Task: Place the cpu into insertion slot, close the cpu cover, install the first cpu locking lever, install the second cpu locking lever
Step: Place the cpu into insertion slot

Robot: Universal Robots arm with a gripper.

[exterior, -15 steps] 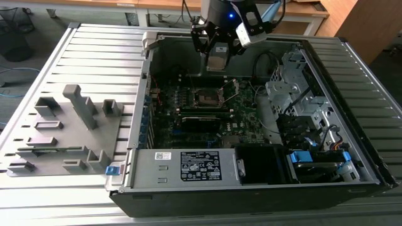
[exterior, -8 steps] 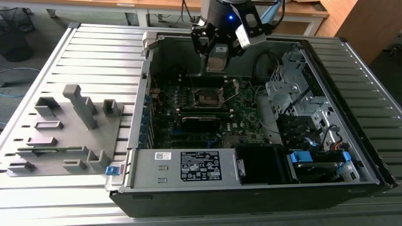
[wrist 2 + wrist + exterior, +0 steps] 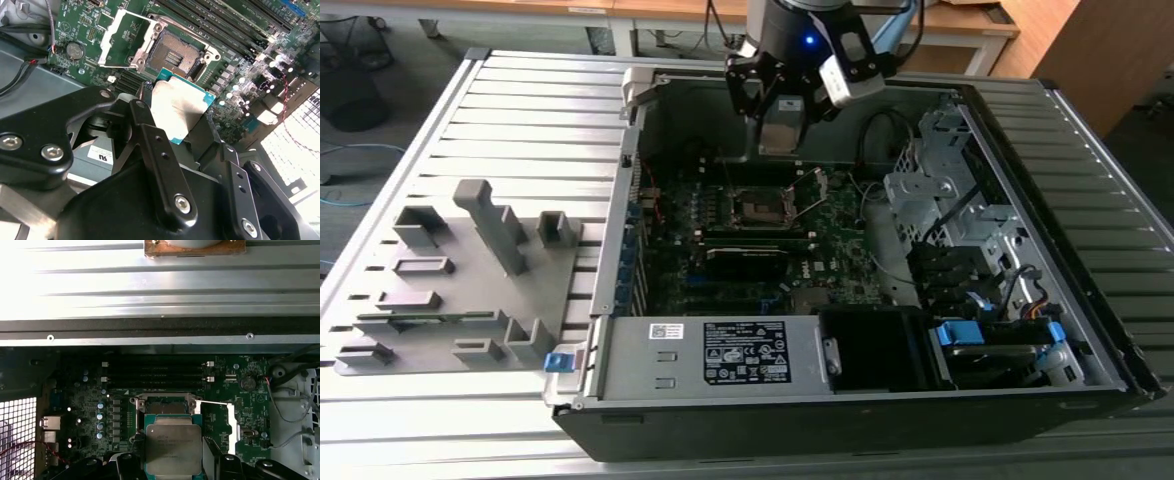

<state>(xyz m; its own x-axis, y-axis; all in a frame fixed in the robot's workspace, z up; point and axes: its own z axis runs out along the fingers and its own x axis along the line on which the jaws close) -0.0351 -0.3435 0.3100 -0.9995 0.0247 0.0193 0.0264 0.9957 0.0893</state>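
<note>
My gripper (image 3: 176, 117) is shut on the cpu (image 3: 175, 105), a flat square chip with a dull silver top and a green edge, clamped between two black fingers (image 3: 145, 125). The chip hangs above the motherboard, just short of the insertion slot (image 3: 172, 52), whose dark centre lies bare. The cpu cover (image 3: 111, 35), a thin silvery frame, is swung open beside the slot. In the first wrist view the cpu (image 3: 172, 447) overlaps the slot (image 3: 165, 407), with the cover (image 3: 231, 425) raised next to it. In the exterior view the gripper (image 3: 783, 140) hovers over the slot (image 3: 758, 207).
The motherboard lies inside an open computer case (image 3: 627, 110) on a slatted metal table (image 3: 520, 110). A power supply (image 3: 720, 350) fills the near end and a drive cage (image 3: 941, 190) stands on the exterior view's right. Long black memory slots (image 3: 155, 372) run beside the socket. A grey fixture (image 3: 454, 270) sits outside the case.
</note>
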